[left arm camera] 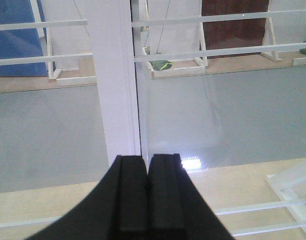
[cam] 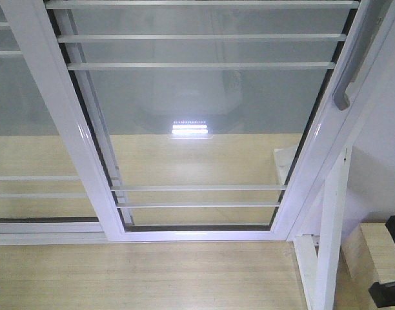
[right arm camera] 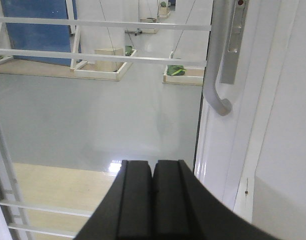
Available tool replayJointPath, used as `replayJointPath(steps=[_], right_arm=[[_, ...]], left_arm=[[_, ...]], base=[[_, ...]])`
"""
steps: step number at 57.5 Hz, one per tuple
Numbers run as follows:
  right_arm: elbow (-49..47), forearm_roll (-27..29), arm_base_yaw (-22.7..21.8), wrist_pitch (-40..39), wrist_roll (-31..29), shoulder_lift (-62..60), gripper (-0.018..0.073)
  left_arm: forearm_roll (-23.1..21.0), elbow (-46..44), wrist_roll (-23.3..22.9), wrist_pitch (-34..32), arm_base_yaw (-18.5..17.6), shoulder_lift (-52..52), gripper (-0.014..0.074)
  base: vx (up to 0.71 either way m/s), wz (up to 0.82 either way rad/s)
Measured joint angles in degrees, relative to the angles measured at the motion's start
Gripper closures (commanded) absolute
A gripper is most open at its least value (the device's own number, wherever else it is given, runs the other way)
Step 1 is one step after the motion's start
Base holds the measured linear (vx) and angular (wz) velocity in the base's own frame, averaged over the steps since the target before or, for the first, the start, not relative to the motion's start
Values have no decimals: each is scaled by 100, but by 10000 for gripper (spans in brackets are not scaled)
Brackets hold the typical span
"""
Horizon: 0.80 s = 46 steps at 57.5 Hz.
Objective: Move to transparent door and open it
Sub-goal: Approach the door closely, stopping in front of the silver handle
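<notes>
Black jaws sit pressed flat together on the right gripper (right arm camera: 153,170) with nothing between them, and the left gripper (left arm camera: 147,167) is closed and empty in the same way. I judge that pinched pose suits an approach, since no grasp is due until the handle is within reach. Pale wood floor (cam: 152,271) runs from the near edge to the bottom track (cam: 197,236). Straight ahead the door (cam: 204,116) fills the front view, clear glass in a white frame crossed by thin white bars (cam: 197,37), and it looks shut against the right jamb. Its grey handle (right arm camera: 217,75) hangs on the right stile, hook end down, just above and right of the right gripper but apart from it. That suggests this gripper is lined up to hook it and slide the door left. The left gripper faces the white stile (left arm camera: 115,100) where the door overlaps the plain panel (cam: 23,110), away from any pull. Beyond the glass lie grey floor (right arm camera: 93,115), a lamp's glare (cam: 190,129), white frames holding green items (right arm camera: 175,70) and a blue board (right arm camera: 38,20). No brand, label or writing is legible anywhere.
</notes>
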Motion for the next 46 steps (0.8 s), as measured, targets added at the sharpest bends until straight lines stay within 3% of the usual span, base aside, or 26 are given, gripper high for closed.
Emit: replayJointPath(steps=[7, 14, 24, 28, 35, 46], right_arm=[[0, 0, 0, 0, 0, 0, 559], [0, 0, 0, -195, 0, 0, 559], [0, 0, 0, -1462, -58, 2, 559], [-152, 0, 0, -1743, -143, 17, 559], [-908, 59, 0, -1550, -168, 267, 559], [-2668, 147, 0, -698, -173, 1641, 559]], left_arm=[[52, 0, 0, -75, 0, 0, 593], [90, 0, -9, -549, 0, 0, 593], [-35, 0, -332, -1838, 0, 0, 593], [-54, -23, -394, -2004, 0, 0, 593], [-59, -523, -359, -1780, 0, 292, 593], [-64, -2037, -100, -1793, 0, 1810, 593]], base=[[0, 0], [0, 0], [0, 0], [0, 0], [0, 0], [0, 0]])
